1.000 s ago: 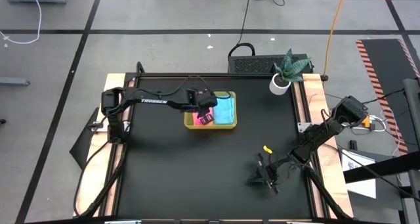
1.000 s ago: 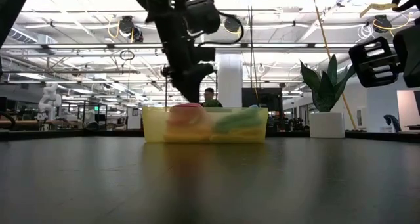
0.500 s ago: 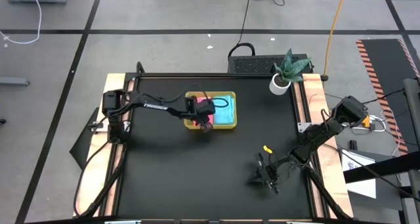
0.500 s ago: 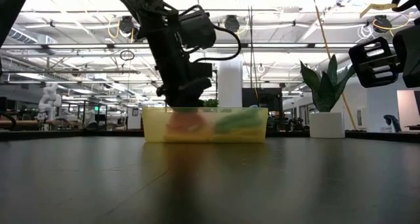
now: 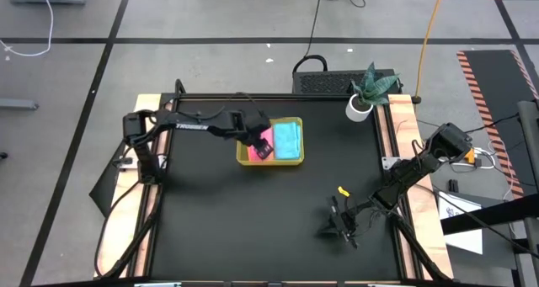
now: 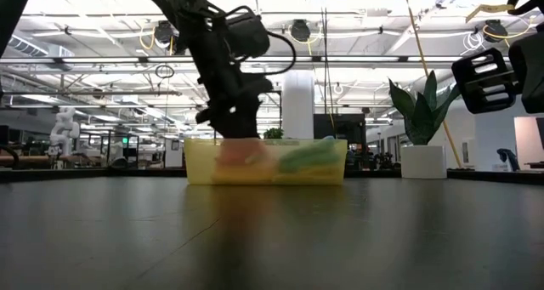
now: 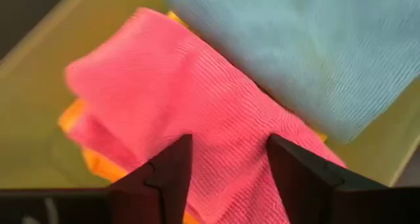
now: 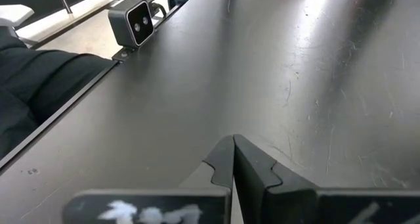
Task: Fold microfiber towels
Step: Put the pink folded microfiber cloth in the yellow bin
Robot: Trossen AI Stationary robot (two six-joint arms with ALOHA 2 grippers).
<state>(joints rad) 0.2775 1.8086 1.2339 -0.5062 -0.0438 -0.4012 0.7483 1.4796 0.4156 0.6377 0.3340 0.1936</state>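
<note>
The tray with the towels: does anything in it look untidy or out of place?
Yes. In the yellow-green tray, the pink towel lies bunched and crooked over the orange towel, which pokes out beneath it. The blue towel beside them lies flatter. The left gripper stands open over the pink towel. Nothing has spilled onto the table.

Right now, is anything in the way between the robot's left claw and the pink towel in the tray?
Nothing visible is. The left gripper hangs right over the pink towel in the yellow-green tray, fingers apart on either side of the cloth. The sky blue towel lies beside the pink one, not over that spot.
</note>
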